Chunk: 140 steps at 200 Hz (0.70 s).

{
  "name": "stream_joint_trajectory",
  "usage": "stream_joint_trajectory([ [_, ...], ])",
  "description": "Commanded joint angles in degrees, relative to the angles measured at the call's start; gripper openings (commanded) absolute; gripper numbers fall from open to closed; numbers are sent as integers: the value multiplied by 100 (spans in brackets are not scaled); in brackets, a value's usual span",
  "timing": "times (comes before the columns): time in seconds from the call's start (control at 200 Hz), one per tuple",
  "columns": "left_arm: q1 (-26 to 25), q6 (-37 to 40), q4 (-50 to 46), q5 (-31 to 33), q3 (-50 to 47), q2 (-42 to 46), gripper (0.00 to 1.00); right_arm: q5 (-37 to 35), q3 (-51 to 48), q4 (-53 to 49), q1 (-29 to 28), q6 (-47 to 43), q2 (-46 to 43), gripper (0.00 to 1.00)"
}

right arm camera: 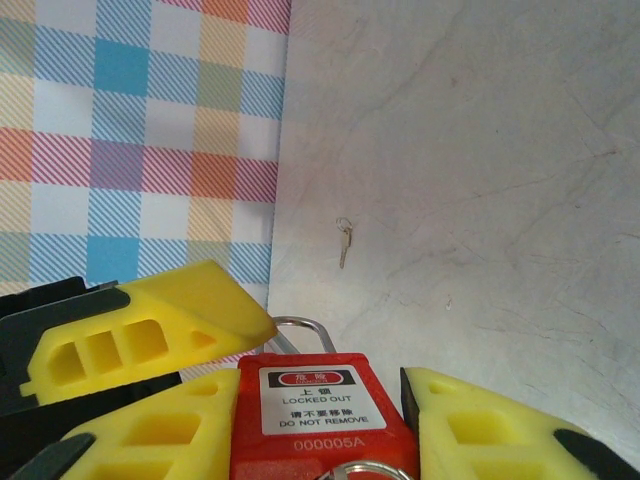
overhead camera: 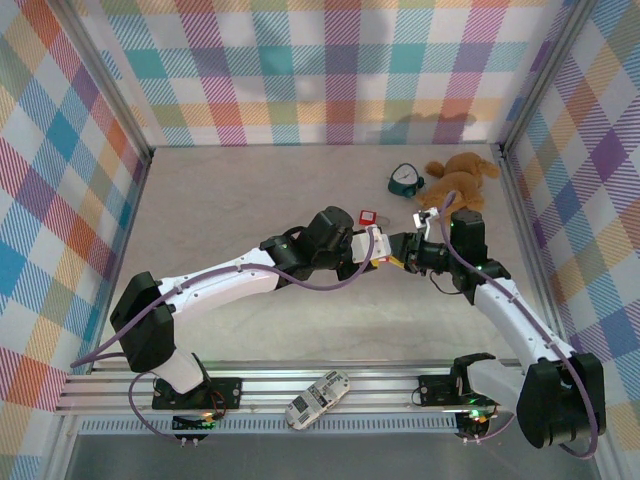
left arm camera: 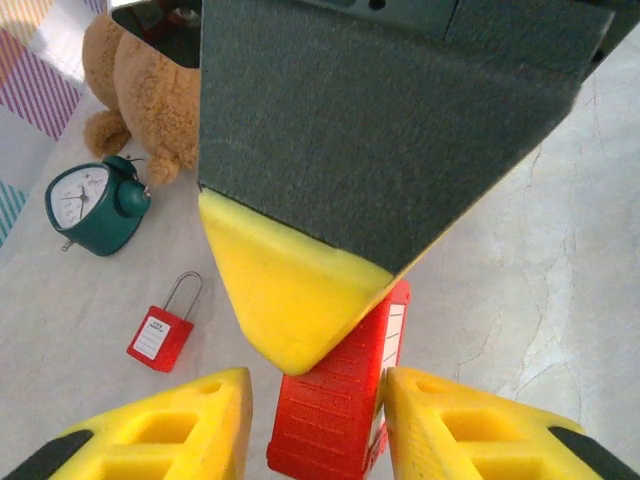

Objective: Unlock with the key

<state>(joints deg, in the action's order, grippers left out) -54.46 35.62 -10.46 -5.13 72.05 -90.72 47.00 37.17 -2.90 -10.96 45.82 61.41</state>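
My right gripper (right arm camera: 320, 385) is shut on a red padlock (right arm camera: 310, 410) with a white "LOCKED OUT" label, its steel shackle (right arm camera: 305, 330) pointing away. A metal ring (right arm camera: 365, 468) shows at the padlock's lower edge. In the top view both grippers meet at mid-table, the left gripper (overhead camera: 378, 247) facing the right gripper (overhead camera: 400, 250). My left gripper (left arm camera: 318, 385) is open and straddles the padlock (left arm camera: 340, 400): one yellow finger touches its side, the other stands a little off. A small key (right arm camera: 343, 242) lies on the table farther off.
A second red padlock (overhead camera: 366, 216) lies on the table behind the grippers. Beyond it stand a teal alarm clock (overhead camera: 405, 180) and a brown teddy bear (overhead camera: 460, 180), near the back right wall. A white handheld device (overhead camera: 318, 398) rests on the front rail.
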Motion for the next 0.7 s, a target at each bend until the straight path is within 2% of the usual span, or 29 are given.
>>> stream_joint_trajectory([
  [0.0,67,-32,-94,-107,15,-91,41,98,54,66,-36,-76,-138,31],
  [0.16,74,-32,-132,-154,25,-130,40,120,54,87,-47,-56,-138,31],
  [0.325,97,-37,-110,-175,48,-139,21,113,36,87,-55,-57,-152,30],
  [0.42,93,-53,-45,-165,21,-116,19,107,24,81,-64,-82,-130,30],
  [0.565,92,-54,0,-138,-26,-91,7,101,0,139,-83,-63,-77,31],
  [0.605,89,-51,8,-108,-33,-94,5,84,27,74,-87,-72,-85,36],
  [0.67,93,-53,111,77,-82,-90,4,-124,145,-220,-86,-172,-107,56],
  [0.695,93,-53,180,189,-114,-87,3,-211,179,-290,-82,-186,-130,59],
])
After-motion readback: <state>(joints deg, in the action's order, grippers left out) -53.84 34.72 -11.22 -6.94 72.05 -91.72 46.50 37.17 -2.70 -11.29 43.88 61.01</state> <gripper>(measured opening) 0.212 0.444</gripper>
